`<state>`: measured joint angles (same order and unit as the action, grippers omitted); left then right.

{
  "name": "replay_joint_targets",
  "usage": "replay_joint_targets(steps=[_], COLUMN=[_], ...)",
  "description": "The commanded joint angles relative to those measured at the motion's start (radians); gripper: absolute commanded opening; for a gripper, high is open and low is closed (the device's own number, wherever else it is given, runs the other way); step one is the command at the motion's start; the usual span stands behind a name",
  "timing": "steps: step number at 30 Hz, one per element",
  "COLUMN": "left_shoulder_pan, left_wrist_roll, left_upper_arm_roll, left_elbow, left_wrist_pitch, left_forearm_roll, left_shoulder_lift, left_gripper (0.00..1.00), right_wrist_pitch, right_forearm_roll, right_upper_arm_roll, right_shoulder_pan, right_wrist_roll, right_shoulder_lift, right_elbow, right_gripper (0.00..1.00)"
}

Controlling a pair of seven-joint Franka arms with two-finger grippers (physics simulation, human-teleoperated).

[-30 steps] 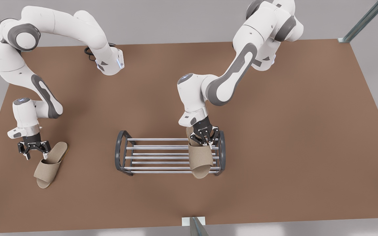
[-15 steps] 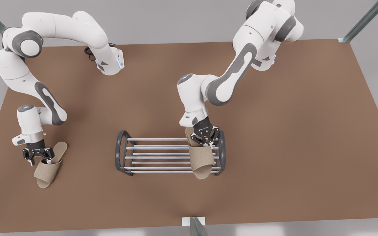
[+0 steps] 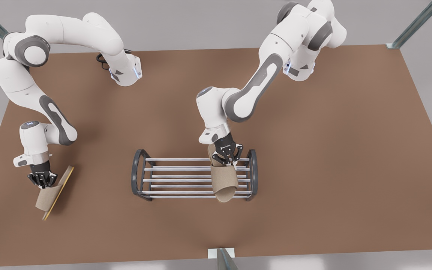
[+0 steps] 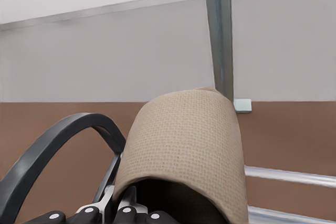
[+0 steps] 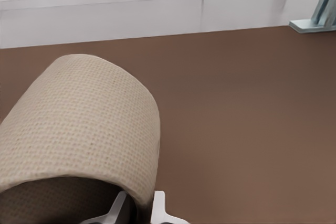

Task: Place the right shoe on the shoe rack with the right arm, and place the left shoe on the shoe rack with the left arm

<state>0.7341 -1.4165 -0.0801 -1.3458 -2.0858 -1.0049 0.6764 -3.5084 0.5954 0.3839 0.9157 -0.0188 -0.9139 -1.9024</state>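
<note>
- Beige left shoe (image 3: 223, 180) lies across the shoe rack (image 3: 193, 180) near one end frame — left gripper (image 3: 226, 154) clamped on its strap.
- Right gripper (image 3: 42, 178) pinches the right shoe (image 3: 49, 195) — tilted on edge over the brown table (image 3: 332, 150), yellow sole showing.

Brown table (image 3: 313, 150), flat, matte, plain. Shoe rack (image 3: 141, 180) stands directly on it, near middle, toward front edge: silver horizontal bars between 2 dark grey rounded end frames. 2 white arm bases mounted at far edge, 1 at front view's left (image 3: 126, 73), 1 at front view's right (image 3: 300, 69). Small black cable loop (image 3: 101, 58) beside left one. Small pale bracket (image 3: 221, 253) at near edge, middle. Metal post foot (image 3: 392, 45) at far corner, front view's right.
</note>
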Motion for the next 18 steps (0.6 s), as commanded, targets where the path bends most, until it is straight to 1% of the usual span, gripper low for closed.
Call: replay_joint_targets(steps=[1, 2, 6, 7, 10, 11, 12, 14, 16, 17, 18], left_shoulder_pan=[-0.001, -0.001, 0.001, 0.001, 0.014, 0.019, 0.027, 0.051, 0.079, 0.071, 0.065], left_wrist_roll=[-0.064, -0.064, -0.064, -0.059, -0.056, -0.061, -0.064, -0.071, -0.067, -0.035, 0.131], left_upper_arm_roll=[0.000, 0.000, -0.001, -0.001, -0.001, -0.001, -0.001, -0.001, -0.020, -0.044, -0.040], left_elbow=[0.000, 0.000, 0.000, -0.001, -0.021, -0.024, -0.042, -0.073, -0.076, -0.059, -0.006], left_wrist_pitch=[0.003, 0.003, 0.007, 0.007, 0.009, 0.009, 0.009, 0.026, 0.087, 0.104, 0.210], left_forearm_roll=[-0.007, -0.007, -0.029, -0.032, -0.038, -0.038, -0.038, -0.037, -0.023, 0.061, 0.245], left_shoulder_lift=[-0.001, -0.001, 0.000, 0.000, -0.001, -0.001, -0.005, -0.014, -0.046, -0.080, -0.136], left_gripper=[0.22, 0.22, 0.25, 1.00, 1.00, 1.00, 1.00, 1.00, 1.00, 1.00, 1.00], right_wrist_pitch=[0.000, 0.000, 0.000, 0.000, 0.002, 0.002, 0.003, 0.035, 0.232, 0.320, 0.399], right_forearm_roll=[-0.025, -0.028, -0.029, -0.028, -0.028, -0.028, -0.026, -0.028, -0.028, -0.028, -0.028], right_upper_arm_roll=[0.016, 0.027, 0.052, 0.058, 0.089, 0.109, 0.115, 0.119, 0.184, 0.214, 0.260], right_shoulder_pan=[0.008, 0.019, 0.051, 0.060, 0.080, 0.083, 0.074, 0.066, 0.084, 0.086, 0.092], right_wrist_roll=[0.002, 0.002, 0.046, 0.048, 0.109, 0.160, 0.226, 0.303, 0.410, 0.477, 0.550], right_shoulder_lift=[0.001, 0.009, 0.036, 0.047, 0.096, 0.156, 0.251, 0.362, 0.533, 0.611, 0.664], right_elbow=[-0.003, -0.007, -0.050, -0.063, -0.106, -0.148, -0.201, -0.236, -0.270, -0.274, -0.276], right_gripper=[0.30, 0.21, 0.21, 0.21, 0.21, 0.21, 0.21, 0.21, 0.21, 0.21, 0.21])
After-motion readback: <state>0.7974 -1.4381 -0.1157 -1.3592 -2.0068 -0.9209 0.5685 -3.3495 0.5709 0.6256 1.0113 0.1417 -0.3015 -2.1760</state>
